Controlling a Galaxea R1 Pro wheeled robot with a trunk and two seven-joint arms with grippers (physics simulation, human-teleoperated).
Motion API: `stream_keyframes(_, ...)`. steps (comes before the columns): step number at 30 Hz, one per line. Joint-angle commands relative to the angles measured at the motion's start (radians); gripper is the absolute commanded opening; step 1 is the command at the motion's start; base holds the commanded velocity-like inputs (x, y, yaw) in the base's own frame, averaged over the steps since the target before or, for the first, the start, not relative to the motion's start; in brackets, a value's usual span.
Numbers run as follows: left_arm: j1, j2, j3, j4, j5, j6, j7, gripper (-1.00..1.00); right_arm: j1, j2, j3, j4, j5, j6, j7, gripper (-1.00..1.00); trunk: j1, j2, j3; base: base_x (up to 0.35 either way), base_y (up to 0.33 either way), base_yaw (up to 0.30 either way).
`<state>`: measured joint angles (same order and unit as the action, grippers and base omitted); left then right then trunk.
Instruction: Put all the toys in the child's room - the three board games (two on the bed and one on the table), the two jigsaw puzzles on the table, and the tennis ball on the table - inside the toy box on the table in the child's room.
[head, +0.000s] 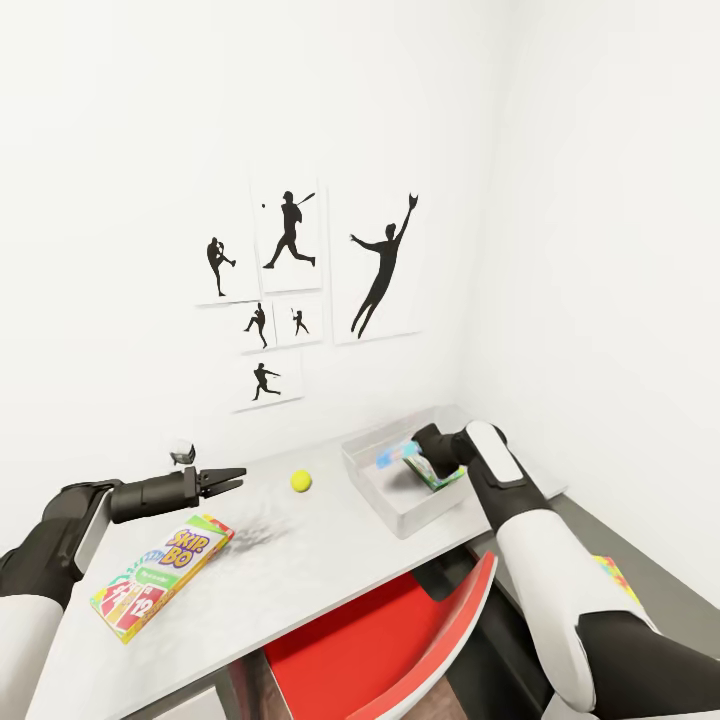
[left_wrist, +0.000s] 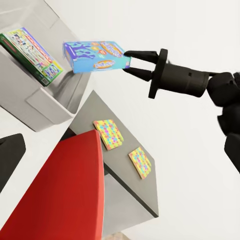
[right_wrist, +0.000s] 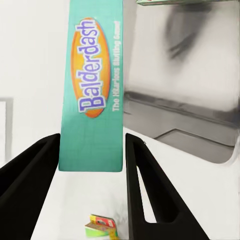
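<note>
My right gripper (head: 408, 452) is shut on the smaller blue board game (left_wrist: 97, 56), lettered Balderdash (right_wrist: 92, 85), and holds it over the grey toy box (head: 395, 500) at the table's (head: 300, 570) right end. A white-and-green board game (left_wrist: 30, 52) leans inside the toy box. At the table's left end lies the SKIP-BO board game (head: 160, 575). The tennis ball (head: 301, 481) rests mid-table. Just left of the ball, my left gripper (head: 238, 478) hovers open and holds nothing. Two jigsaw puzzles (left_wrist: 110, 134) (left_wrist: 140, 162) lie on a lower grey surface beside the table.
A red chair (head: 400, 640) is tucked under the table's front edge, between my arms. White walls close the corner behind and to the right, with baseball silhouette prints (head: 300, 290) above the table. A small dark object (head: 181, 455) sits at the table's back edge.
</note>
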<state>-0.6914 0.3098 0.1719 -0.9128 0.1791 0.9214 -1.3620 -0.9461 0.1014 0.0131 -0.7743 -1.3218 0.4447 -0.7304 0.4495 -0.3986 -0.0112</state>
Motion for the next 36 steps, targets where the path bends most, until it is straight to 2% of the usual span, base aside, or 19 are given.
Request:
stream_keyframes(1, 0.000, 0.000, 0.000, 0.000, 0.002, 0.010, -0.002, 1.00, -0.001, 0.000, 0.001, 0.006, -0.005, 0.000, -0.004, -1.00, 0.000, -0.001, -0.001, 0.000, 0.000, 0.000)
stream_keyframes(7, 0.000, 0.000, 0.000, 0.000, 0.002, 0.010, -0.002, 1.00, 0.000, 0.002, 0.001, 0.023, -0.004, -0.028, 0.000, -1.00, 0.000, -0.001, -0.001, 0.000, 0.000, 0.000)
stream_keyframes(11, 0.000, 0.000, 0.000, 0.000, 0.002, 0.010, -0.002, 1.00, 0.000, 0.016, 0.002, 0.026, -0.002, -0.059, 0.007, -1.00, 0.000, -0.001, -0.001, 0.000, 0.000, 0.000)
stream_keyframes(16, 0.000, 0.000, 0.000, 0.000, 0.002, 0.010, -0.002, 1.00, 0.000, 0.027, 0.002, 0.029, 0.002, -0.070, 0.056, -1.00, 0.000, -0.001, -0.001, 0.000, 0.000, 0.000)
stream_keyframes(21, 0.000, 0.000, 0.000, 0.000, 0.002, 0.010, -0.002, 1.00, 0.000, 0.029, 0.002, 0.067, 0.004, -0.072, 0.098, -1.00, 0.000, -0.001, -0.001, 0.000, 0.000, 0.000)
stream_keyframes(36, 0.000, 0.000, 0.000, 0.000, 0.002, 0.010, -0.002, 1.00, 0.000, 0.028, 0.001, 0.085, 0.004, -0.073, 0.106, -1.00, 0.000, -0.001, -0.001, 0.000, 0.000, 0.000)
